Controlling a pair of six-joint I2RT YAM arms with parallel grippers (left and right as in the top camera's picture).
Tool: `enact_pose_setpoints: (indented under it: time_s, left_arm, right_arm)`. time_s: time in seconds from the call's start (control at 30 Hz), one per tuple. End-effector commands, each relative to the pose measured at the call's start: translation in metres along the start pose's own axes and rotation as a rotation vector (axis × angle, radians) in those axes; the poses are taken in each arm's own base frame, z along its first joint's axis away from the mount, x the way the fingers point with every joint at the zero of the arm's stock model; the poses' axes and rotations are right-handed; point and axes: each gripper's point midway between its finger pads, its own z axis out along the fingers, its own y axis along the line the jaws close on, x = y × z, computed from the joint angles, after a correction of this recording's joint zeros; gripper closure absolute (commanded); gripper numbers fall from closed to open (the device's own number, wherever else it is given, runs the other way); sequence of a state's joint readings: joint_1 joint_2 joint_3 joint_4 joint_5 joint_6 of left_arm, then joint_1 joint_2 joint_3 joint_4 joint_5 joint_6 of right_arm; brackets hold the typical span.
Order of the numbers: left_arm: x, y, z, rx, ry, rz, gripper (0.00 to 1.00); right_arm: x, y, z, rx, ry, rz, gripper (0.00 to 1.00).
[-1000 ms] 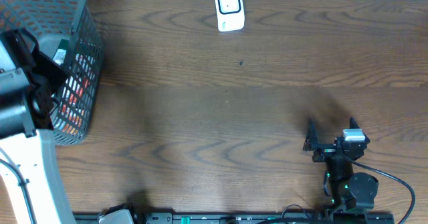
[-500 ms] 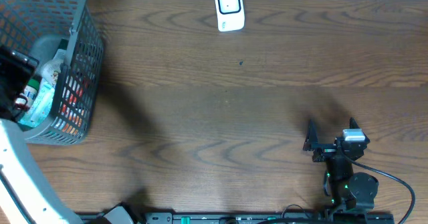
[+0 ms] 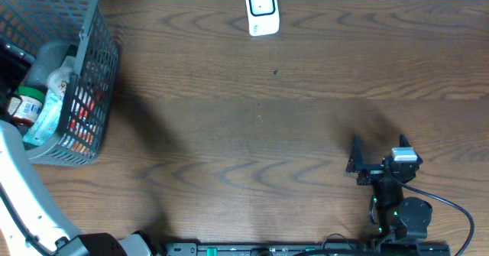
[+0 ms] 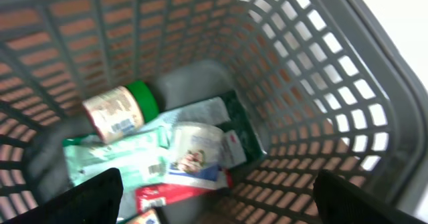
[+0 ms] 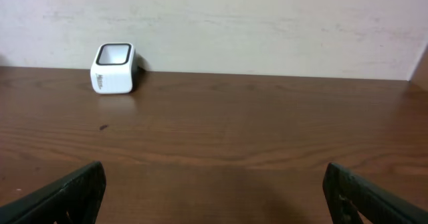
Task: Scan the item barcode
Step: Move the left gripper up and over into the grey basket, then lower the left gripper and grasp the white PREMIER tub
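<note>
Green-capped and lying on its side, the jar (image 4: 120, 110) sits on top of the pile in the grey basket (image 4: 321, 83). It looks like the easiest item to lift for scanning. It lies below the left claw (image 4: 217, 180) and a little ahead of it, off toward the finger at the lower left of the wrist view. Its long axis runs nearly along the line between the fingers, with the cap at the right end. A small printed patch on its label may be the barcode, but it is too blurred to tell.

Just beside the jar, more nearly under the middle of the claw, lie a pale green pouch (image 4: 127, 160) and a white pouch (image 4: 194, 160), overlapping each other. The left claw is spread wide and holds nothing, with both fingers above the contents.

The right claw (image 5: 214, 169) is also wide apart and empty, low over the desk (image 5: 267, 124) and well apart from the basket, so the left arm is much the nearer. The scanner (image 5: 114, 68) stands far ahead of the right claw, off to its left. A lifted item would probably have to be carried across the desk to it.
</note>
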State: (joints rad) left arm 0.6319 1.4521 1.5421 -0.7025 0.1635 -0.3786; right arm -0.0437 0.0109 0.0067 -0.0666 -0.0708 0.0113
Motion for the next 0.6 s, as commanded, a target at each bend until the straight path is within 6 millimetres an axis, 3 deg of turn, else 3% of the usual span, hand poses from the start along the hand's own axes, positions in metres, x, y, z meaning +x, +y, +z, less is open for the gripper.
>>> enact_pose_setpoints:
  time_s: [0.0,0.2,0.57]
  left_arm:
    - [-0.019,0.017,-0.005,-0.112,-0.083,0.027,0.07]
    - [-0.027,0.016,-0.004,-0.115,-0.115,0.062,0.07]
    - [-0.015,0.024,0.017,-0.142,-0.048,0.109,0.07]
  right_arm:
    - [0.000,-0.002,0.000,0.011,-0.001,0.011,0.01]
    - [0.000,-0.002,0.000,0.011,-0.001,0.011,0.01]
    - [0.000,-0.002,0.000,0.011,-0.001,0.011,0.01]
